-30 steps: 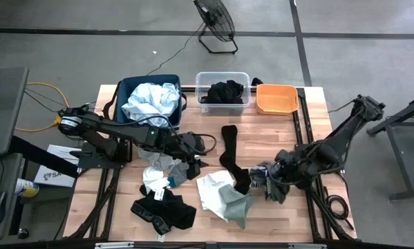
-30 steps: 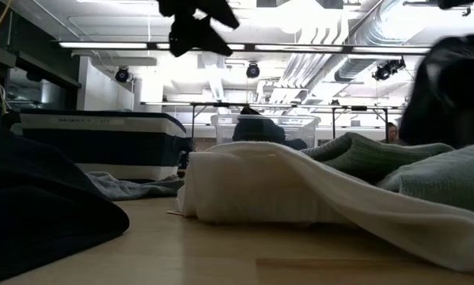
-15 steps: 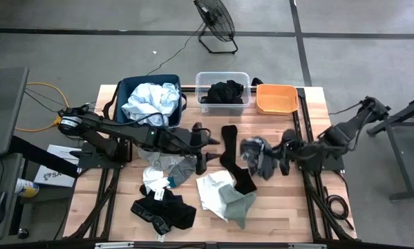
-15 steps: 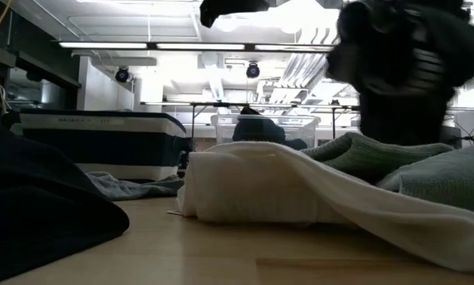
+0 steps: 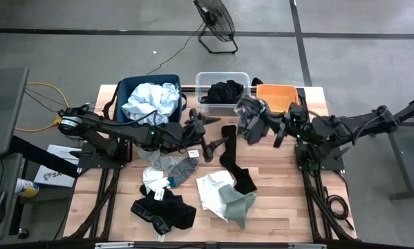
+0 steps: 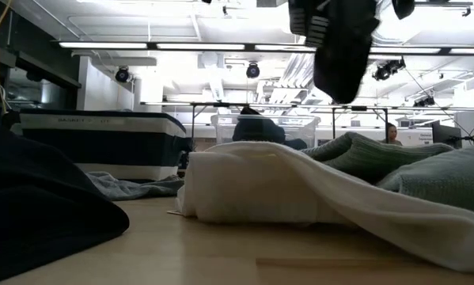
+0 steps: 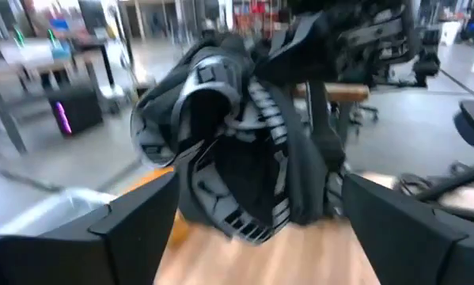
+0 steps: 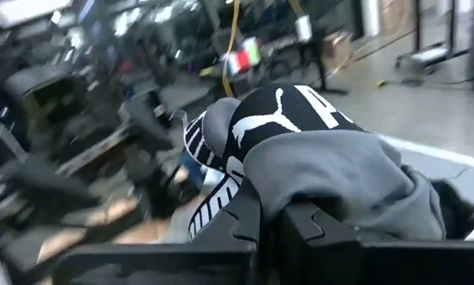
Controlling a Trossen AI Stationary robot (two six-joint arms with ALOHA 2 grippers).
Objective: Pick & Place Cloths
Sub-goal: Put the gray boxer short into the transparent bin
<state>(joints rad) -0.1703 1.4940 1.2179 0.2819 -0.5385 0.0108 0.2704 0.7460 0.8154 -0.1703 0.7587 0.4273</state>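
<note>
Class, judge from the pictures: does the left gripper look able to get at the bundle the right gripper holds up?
Probably yes. The left gripper is open, faces the grey and black bundle held aloft by the right gripper, and nothing lies between them.

Industrial lab or workshop: grey concrete floor (image 5: 68, 48) with dark lines, floor fan (image 5: 215, 21), exposed ceiling ducts (image 6: 331, 63), strip lights (image 6: 118, 45), rows of workbenches (image 6: 221, 119).
</note>
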